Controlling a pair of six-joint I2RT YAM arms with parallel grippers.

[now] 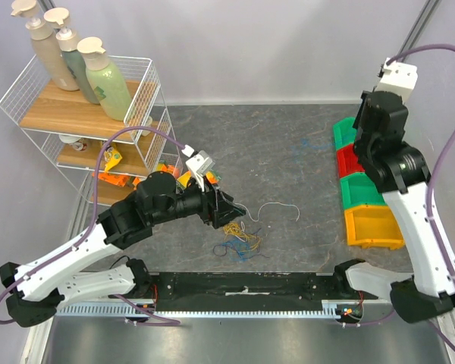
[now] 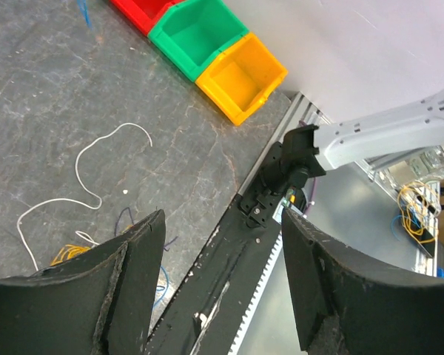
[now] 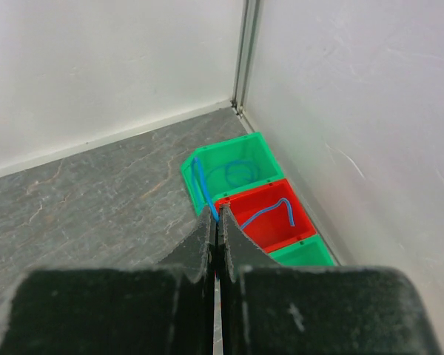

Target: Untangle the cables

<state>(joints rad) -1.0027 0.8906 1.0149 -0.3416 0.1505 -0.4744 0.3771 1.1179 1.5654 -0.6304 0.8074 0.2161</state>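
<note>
Left fingers (image 2: pixel 140 259) are right up in the wrist cam, spread wide with nothing between them. They hang high over the desk (image 1: pixel 288 152), above the cable tangle (image 1: pixel 239 239). That tangle is a small knot of yellow and blue strands, sitting close to the middle of the desk's near edge.

One white cable (image 2: pixel 89 177) lies loose on the desk, snaking off from the tangle toward the right edge. Its near end runs right up to the yellow strands, and I can't tell if it's caught in them or just beside them.

Right fingers (image 3: pixel 200 244) are pressed shut on a blue cable, held high over the far right corner. Below them a row of bins runs along the right edge. The green bin (image 3: pixel 207 159) has a blue cable (image 3: pixel 240 171) curled in it, and the blue one over the red bin (image 3: pixel 300 237) next to it hangs from the right fingers.

Over by the far left corner there's a wire shelf (image 1: pixel 148 98) with pump bottles (image 1: pixel 106 83) on top.
</note>
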